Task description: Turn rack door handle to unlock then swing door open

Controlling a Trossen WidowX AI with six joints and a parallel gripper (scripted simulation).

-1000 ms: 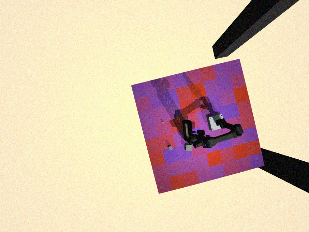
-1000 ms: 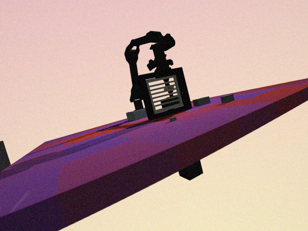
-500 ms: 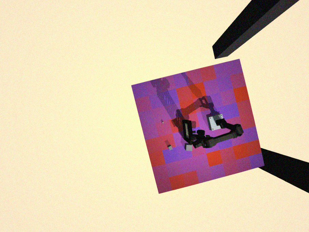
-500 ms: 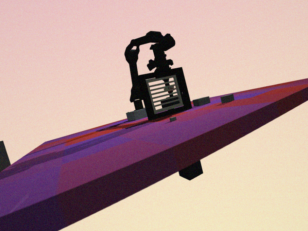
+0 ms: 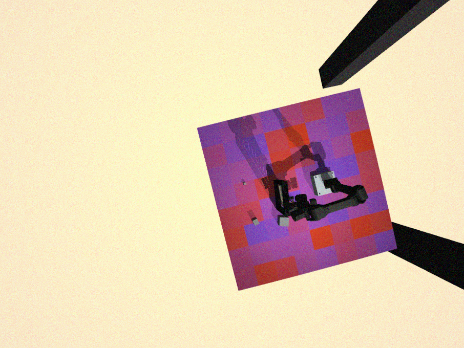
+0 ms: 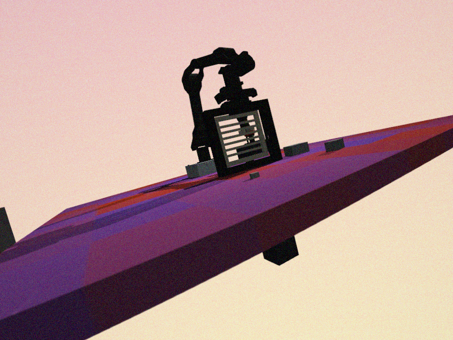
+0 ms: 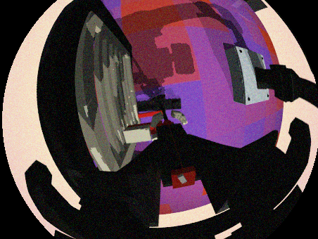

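Note:
The black rack frame (image 5: 280,182) (image 6: 274,131) (image 7: 56,88) stands upright on the table. Its grey slatted door (image 6: 223,146) (image 7: 116,88) sits within the frame and looks closed. The red upright handle (image 7: 190,173) stands out from the door on the arm's side, with a grey mark on its end. My gripper (image 5: 291,203) (image 7: 172,141) reaches down beside the door, its black fingers shut on the handle from both sides and covering most of its length. How far the handle is turned I cannot tell.
The arm's pale base plate (image 5: 319,187) (image 6: 199,170) (image 7: 240,75) is behind the gripper. A grey block (image 5: 283,221) (image 6: 296,149) lies close to the frame's end. Another grey block (image 5: 255,221) (image 6: 334,145) and a tiny one (image 5: 244,182) (image 6: 254,175) lie beyond the frame.

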